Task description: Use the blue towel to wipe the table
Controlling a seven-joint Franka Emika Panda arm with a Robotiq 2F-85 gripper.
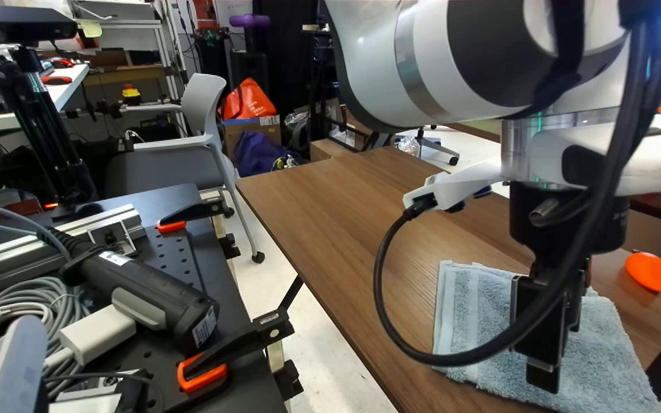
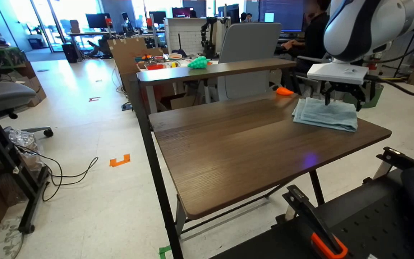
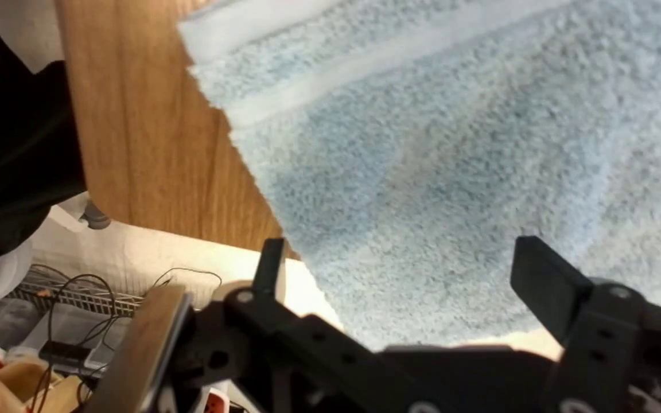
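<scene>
Well, the gripper (image 3: 402,246) hangs there spread wide, the folded blue towel (image 2: 323,117) right beneath it on the brown table (image 2: 235,151); whether they touch, I can't tell.

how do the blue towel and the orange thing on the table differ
Color: the blue towel is pale blue, while the orange teardrop-shaped object is vivid orange.
Shape: the towel lies folded in flat layers; the orange object is rounded and tapered.
Size: the towel is clearly larger than the orange object.
Both rest on the wood-grain table.
</scene>
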